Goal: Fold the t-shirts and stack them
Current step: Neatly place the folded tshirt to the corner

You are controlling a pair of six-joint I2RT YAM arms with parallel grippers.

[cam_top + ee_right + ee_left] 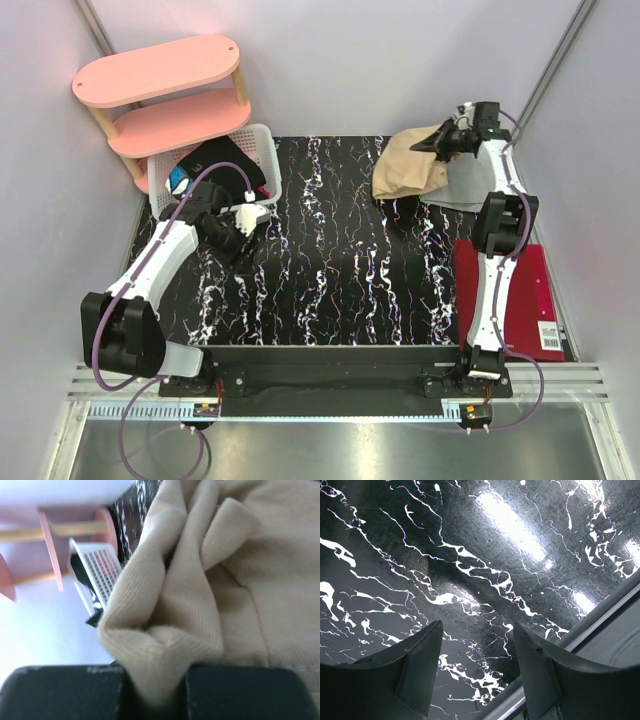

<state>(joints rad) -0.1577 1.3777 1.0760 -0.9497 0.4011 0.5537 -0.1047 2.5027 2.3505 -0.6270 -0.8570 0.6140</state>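
Large tan-beige soft cloth t-shirt (408, 168) is hanging bunched from the right jaws over the far right part of the glossy black, white-veined marble-patterned surface (330, 260). It is next to a light grey cloth t-shirt (465, 190), which is lying flatter on its right. Whether the two are overlapping cannot be told.

In the right wrist view the tan shirt (210, 595) is showing a fine ribbed knit, deep soft folds and a stitched seam.

The right jaws are holding a gathered fold of this tan cloth, which is bulging out between the two dark fingers (60, 692). The right arm (495, 260) is reaching straight to the far edge, with its wrist turning left over the shirts.

The grey shirt's near edge is sitting close to a flat stiff red rectangular folder (525, 290), which is lying along the right edge of the surface. A broad run of marbled surface is separating the shirts from a white perforated plastic basket (262, 140) at the far left, which is holding dark items. A pink two-tier oval shelf with wooden posts (160, 68) is standing behind the basket.

The left arm (160, 255) is slanting toward the basket's near corner. The left jaws are standing apart, with only the shiny surface showing between the dark tapered fingers (415, 670).
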